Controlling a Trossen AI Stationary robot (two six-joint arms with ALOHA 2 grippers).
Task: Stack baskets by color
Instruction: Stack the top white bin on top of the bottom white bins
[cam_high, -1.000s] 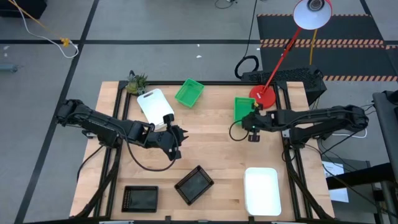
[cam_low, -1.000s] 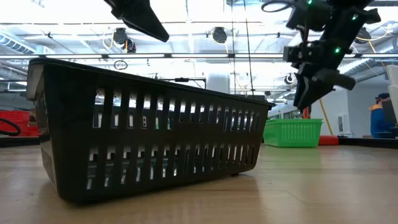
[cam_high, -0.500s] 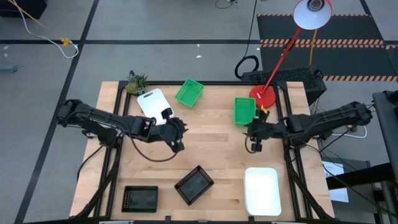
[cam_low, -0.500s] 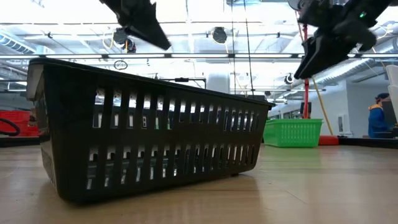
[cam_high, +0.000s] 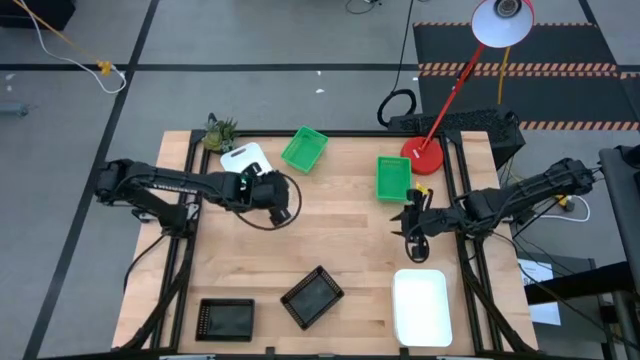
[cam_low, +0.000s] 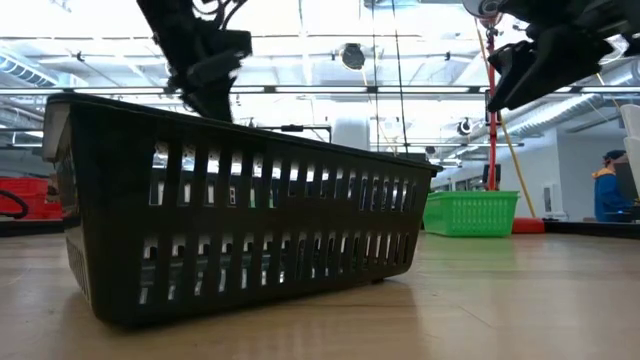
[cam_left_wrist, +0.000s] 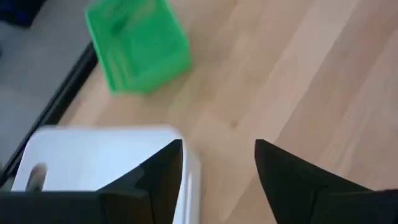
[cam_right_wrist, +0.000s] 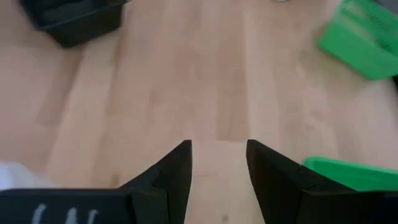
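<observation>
The baskets are not sorted yet: white basket (cam_high: 243, 161) at the desk's (cam_high: 340, 230) far left, under my left gripper (cam_high: 268, 188), whose fingers (cam_left_wrist: 163, 168) stand apart, one over its rim, I judge for a pickup. Two green baskets (cam_high: 394, 177) lie far, two black baskets (cam_high: 312, 296) near. My right gripper (cam_high: 414, 222) hovers empty, fingers parted, beside the near white stack (cam_high: 421, 306).

Parted right tool (cam_right_wrist: 217, 165) above bare wood, green baskets (cam_right_wrist: 367, 37) beyond.
</observation>
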